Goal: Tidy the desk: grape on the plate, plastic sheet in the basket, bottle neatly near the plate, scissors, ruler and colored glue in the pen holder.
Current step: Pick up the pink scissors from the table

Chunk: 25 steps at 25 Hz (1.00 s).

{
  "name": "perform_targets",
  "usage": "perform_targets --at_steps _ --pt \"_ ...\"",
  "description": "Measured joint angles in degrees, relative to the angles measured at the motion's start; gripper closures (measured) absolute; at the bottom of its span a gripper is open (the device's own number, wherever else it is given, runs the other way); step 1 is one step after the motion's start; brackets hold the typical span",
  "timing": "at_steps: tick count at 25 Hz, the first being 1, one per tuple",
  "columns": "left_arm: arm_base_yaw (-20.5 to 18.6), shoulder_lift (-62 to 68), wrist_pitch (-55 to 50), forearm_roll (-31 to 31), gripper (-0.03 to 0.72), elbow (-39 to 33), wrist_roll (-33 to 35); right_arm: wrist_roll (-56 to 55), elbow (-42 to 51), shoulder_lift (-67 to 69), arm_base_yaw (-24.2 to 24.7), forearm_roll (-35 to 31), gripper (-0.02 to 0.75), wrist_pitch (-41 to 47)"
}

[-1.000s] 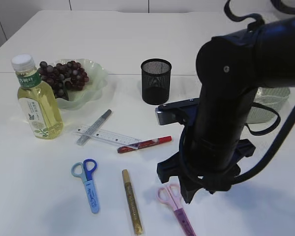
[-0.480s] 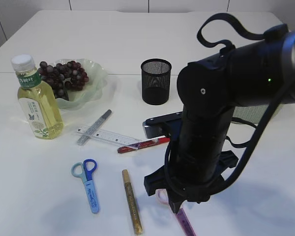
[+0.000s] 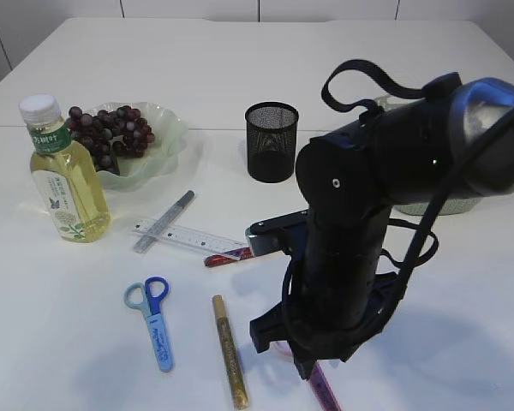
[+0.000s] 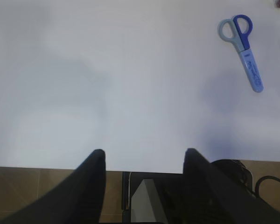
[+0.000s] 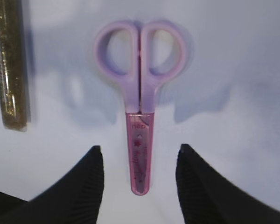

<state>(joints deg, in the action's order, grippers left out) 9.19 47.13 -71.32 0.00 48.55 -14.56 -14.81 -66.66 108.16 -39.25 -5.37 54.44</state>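
The right gripper (image 5: 139, 163) hangs over the pink scissors (image 5: 140, 93) with jaws parted, straddling the sheathed blade, presumably lined up to pinch it. They lie flat near the worktop's (image 3: 86, 342) front edge, well short of the far pen holder (image 3: 271, 141). The left gripper (image 4: 143, 156) waits empty, jaws apart.

The exterior camera looks down at a slant across the worktop (image 3: 240, 103) toward the pen holder (image 3: 271, 141). The left wrist camera faces the near worktop edge, sharing the blue scissors (image 4: 242, 49). The right wrist camera hangs close above the pink scissors (image 5: 140, 107).
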Motion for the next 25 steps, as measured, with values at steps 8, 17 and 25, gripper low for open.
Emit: perform_targets --at_steps 8,17,25 --pt "0.00 0.00 0.00 0.00 0.303 0.00 0.00 0.00 0.00 2.09 -1.17 0.00 0.333 -1.33" --pt "0.00 0.00 0.00 0.00 0.303 0.00 0.00 0.00 0.00 3.30 -1.17 1.58 0.333 -3.22" --pt "0.00 0.00 0.00 0.00 0.303 0.00 0.00 -0.04 0.00 4.64 -1.17 2.11 0.333 -3.22"
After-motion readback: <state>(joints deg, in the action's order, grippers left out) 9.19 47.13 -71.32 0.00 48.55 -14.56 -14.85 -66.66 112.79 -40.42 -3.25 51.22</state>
